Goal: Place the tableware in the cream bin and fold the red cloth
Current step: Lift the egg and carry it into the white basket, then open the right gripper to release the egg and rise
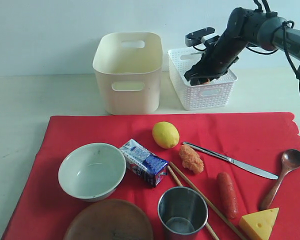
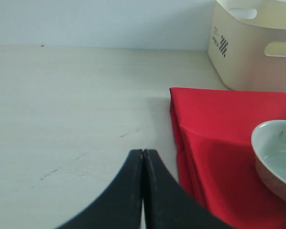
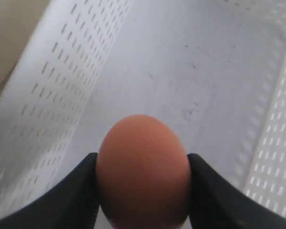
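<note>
The red cloth (image 1: 240, 135) lies spread on the table. On it are the pale bowl (image 1: 91, 171), wooden plate (image 1: 110, 222), steel cup (image 1: 182, 211), chopsticks (image 1: 200, 197), knife (image 1: 230, 160) and wooden spoon (image 1: 285, 172). The cream bin (image 1: 127, 75) stands behind the cloth, with nothing showing inside. My right gripper (image 1: 204, 76) reaches down into the white basket, shut on a brown egg (image 3: 143, 167) just above the basket floor. My left gripper (image 2: 143, 153) is shut and holds nothing, over bare table beside the cloth's edge (image 2: 181, 129) and near the bowl (image 2: 276, 157).
The white perforated basket (image 1: 225, 92) stands to the right of the cream bin. A lemon (image 1: 165, 134), a blue milk carton (image 1: 144, 162), an orange crumbly piece of food (image 1: 191, 159), a sausage (image 1: 227, 194) and a cheese wedge (image 1: 260, 223) lie among the tableware.
</note>
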`<state>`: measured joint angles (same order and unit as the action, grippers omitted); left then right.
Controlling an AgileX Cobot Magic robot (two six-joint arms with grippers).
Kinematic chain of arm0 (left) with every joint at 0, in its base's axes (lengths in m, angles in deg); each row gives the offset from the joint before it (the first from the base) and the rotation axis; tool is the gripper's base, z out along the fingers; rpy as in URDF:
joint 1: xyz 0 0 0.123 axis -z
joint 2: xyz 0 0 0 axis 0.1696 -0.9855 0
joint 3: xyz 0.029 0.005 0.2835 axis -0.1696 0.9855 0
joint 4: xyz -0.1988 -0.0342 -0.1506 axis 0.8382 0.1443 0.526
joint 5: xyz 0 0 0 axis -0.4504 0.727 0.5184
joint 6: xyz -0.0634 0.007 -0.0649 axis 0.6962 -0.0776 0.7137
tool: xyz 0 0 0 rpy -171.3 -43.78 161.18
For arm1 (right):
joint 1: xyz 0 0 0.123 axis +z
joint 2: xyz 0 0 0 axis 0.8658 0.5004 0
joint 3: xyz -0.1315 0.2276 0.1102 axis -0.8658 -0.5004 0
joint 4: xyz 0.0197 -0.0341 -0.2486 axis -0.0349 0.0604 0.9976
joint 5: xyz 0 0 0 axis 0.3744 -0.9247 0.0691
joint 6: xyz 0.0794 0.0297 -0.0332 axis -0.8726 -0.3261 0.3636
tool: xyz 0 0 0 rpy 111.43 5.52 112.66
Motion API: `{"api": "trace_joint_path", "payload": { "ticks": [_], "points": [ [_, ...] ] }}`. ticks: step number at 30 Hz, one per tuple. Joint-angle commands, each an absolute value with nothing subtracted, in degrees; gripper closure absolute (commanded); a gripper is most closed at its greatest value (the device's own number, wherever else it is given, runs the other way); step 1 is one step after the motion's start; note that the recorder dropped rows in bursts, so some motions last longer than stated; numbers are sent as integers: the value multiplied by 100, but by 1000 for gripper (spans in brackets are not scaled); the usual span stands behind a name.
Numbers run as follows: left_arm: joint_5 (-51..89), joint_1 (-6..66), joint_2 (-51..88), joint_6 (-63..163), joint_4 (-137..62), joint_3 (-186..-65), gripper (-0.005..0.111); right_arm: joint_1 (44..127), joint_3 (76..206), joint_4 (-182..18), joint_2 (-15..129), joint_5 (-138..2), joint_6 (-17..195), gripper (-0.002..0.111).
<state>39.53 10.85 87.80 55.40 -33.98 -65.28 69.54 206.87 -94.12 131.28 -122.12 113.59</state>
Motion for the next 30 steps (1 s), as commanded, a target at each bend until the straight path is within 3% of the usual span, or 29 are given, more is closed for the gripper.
{"api": "trace_joint_path", "payload": {
  "ticks": [1,11,24,30],
  "points": [
    [3880,1070,8815,5546,-3404,-6512,107,6931,20762,-9380,13110,-12240,11362,105],
    [3880,1070,8815,5546,-3404,-6512,107,6931,20762,-9429,13135,-12560,11336,70],
    [3880,1070,8815,5546,-3404,-6512,107,6931,20762,-9891,13129,-12752,11033,44],
    [3880,1070,8815,5546,-3404,-6512,107,6931,20762,-9959,13129,-12670,10609,43]
  ]
}}
